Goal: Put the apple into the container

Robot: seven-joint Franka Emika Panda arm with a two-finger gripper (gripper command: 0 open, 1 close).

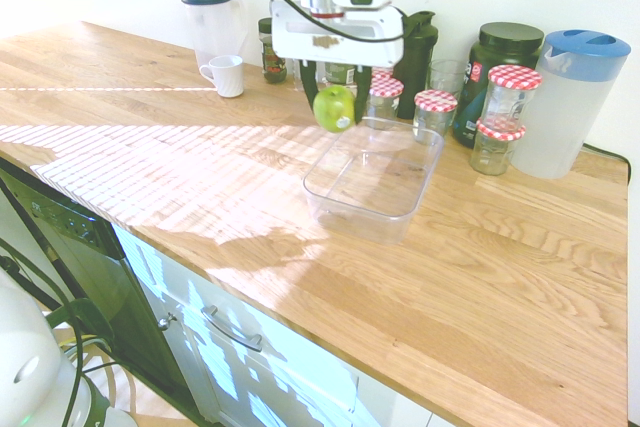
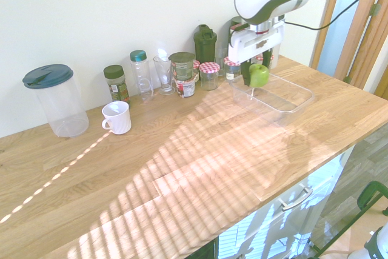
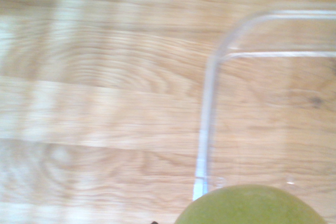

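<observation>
Transfer stage, with glossy round green apple (image 1: 334, 108) gripped in white-and-black tool (image 1: 336, 115) above far-left rim of clear rectangular plastic tub (image 1: 318, 199), next calling for centring, lowering and release inside.
</observation>
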